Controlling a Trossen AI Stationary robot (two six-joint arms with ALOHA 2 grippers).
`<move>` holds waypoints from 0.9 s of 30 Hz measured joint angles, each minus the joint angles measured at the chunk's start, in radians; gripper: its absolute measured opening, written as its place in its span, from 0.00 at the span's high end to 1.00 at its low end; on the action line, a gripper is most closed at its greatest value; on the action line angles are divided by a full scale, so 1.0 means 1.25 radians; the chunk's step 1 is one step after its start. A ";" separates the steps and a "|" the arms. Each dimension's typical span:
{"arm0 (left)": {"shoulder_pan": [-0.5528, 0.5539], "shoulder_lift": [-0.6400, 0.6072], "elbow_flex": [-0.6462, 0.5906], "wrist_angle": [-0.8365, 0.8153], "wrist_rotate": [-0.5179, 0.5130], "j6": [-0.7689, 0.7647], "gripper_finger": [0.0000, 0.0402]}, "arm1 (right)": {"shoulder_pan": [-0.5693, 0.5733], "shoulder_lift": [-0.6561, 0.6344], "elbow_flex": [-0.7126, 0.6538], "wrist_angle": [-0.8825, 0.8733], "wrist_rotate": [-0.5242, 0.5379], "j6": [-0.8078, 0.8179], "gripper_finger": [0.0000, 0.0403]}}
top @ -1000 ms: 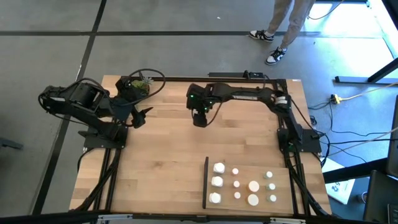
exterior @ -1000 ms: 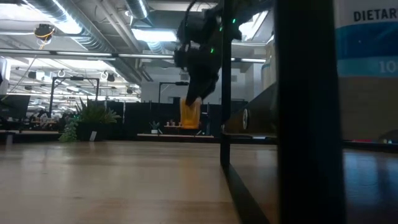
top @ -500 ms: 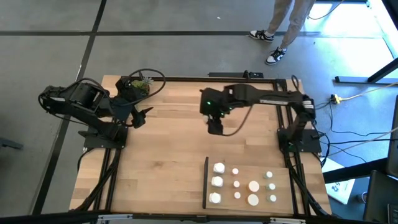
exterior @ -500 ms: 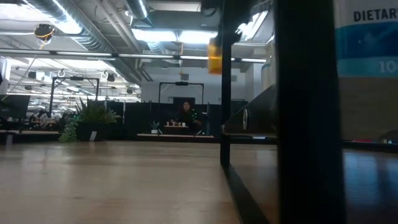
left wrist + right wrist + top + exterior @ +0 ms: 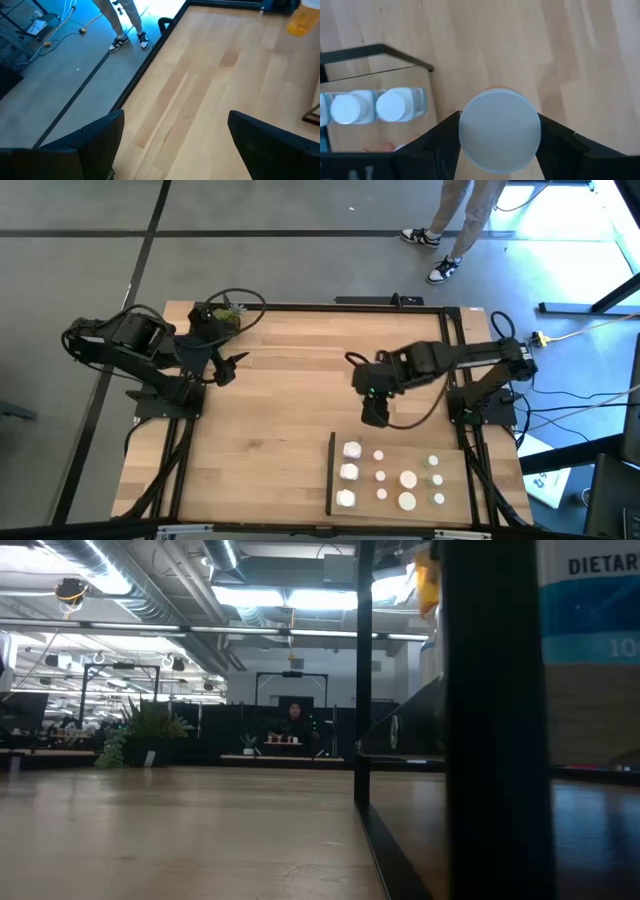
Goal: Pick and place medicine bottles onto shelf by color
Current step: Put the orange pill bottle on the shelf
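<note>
My right gripper (image 5: 375,416) is shut on an orange bottle with a pale cap (image 5: 500,131), just past the far left corner of the light-wood shelf (image 5: 395,442). The bottle also shows high in the low view (image 5: 427,580) and far off in the left wrist view (image 5: 302,22). Several white bottles (image 5: 350,472) stand upright on the shelf behind its black upright strip (image 5: 331,473). My left gripper (image 5: 175,130) is open and empty at the table's far left (image 5: 226,366). My right gripper pinches the orange bottle between its two fingers (image 5: 445,142), one on each side, just under the cap (image 5: 470,107). The fingers come from above, pointing down. The bottle is upright, cap up, and lifted clear of the table.
A small green potted plant (image 5: 225,313) stands at the far left corner beside my left arm. Bare wood (image 5: 270,440) spreads over the table's middle and near left. A person's legs (image 5: 450,230) show on the floor beyond the far edge.
My right gripper has carried the orange bottle from the table's far middle toward the near and right, up to the shelf's far left corner. The bottle has risen well above the table and stays upright in the shut fingers.
</note>
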 joint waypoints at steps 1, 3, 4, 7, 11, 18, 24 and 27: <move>0.000 0.000 0.000 0.002 0.000 0.003 0.13 | 0.012 -0.013 -0.019 -0.001 0.004 0.029 0.47; 0.000 0.005 0.001 0.002 0.000 0.013 0.13 | 0.034 -0.040 -0.061 0.003 0.007 0.091 0.47; 0.000 0.008 0.001 0.003 0.000 0.014 0.13 | 0.045 -0.052 -0.082 0.002 0.007 0.123 0.47; 0.000 0.010 0.001 0.007 0.031 0.016 0.13 | 0.083 -0.091 -0.143 0.009 0.007 0.222 0.46; 0.000 0.014 0.001 0.040 0.113 0.067 0.13 | 0.149 -0.138 -0.221 0.048 0.007 0.361 0.46; 0.000 0.042 0.001 0.149 0.203 0.202 0.13 | 0.272 -0.175 -0.320 0.080 0.035 0.610 0.46; 0.002 0.064 -0.001 0.169 0.203 0.238 0.13 | 0.363 -0.175 -0.382 0.128 0.100 0.765 0.46; 0.002 0.071 0.001 0.175 0.201 0.244 0.13 | 0.398 -0.174 -0.413 0.132 0.100 0.848 0.46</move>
